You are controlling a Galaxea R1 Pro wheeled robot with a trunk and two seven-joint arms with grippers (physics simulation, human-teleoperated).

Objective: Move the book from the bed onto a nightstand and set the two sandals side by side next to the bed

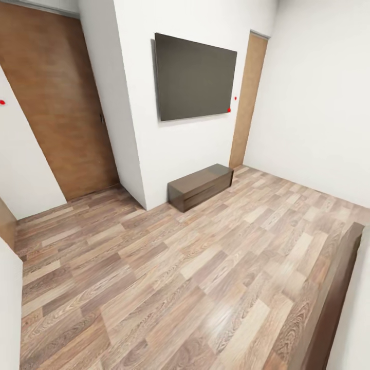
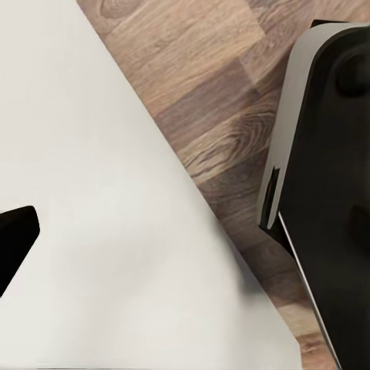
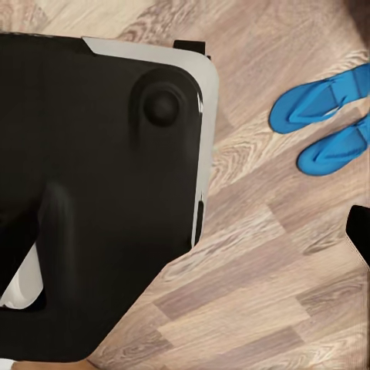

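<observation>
Two bright blue sandals (image 3: pixel 320 100) (image 3: pixel 337 146) lie close together, roughly parallel, on the wood-plank floor in the right wrist view, a short way from the robot's black and grey base (image 3: pixel 100 169). One dark fingertip (image 3: pixel 361 231) of my right gripper pokes in at that picture's edge, apart from the sandals. The left wrist view catches a dark fingertip (image 2: pixel 15 239) of my left gripper over a plain pale surface (image 2: pixel 100 216). A dark brown bed frame edge (image 1: pixel 334 303) with a pale strip beside it runs along the head view's lower right. The book and the nightstand are out of view.
Ahead stands a low dark wooden bench (image 1: pixel 200 186) against a white wall under a dark wall screen (image 1: pixel 194 77). Brown wood doors or panels (image 1: pixel 56 103) (image 1: pixel 247 97) flank the wall. Open wood floor (image 1: pixel 169 277) stretches between me and the bench.
</observation>
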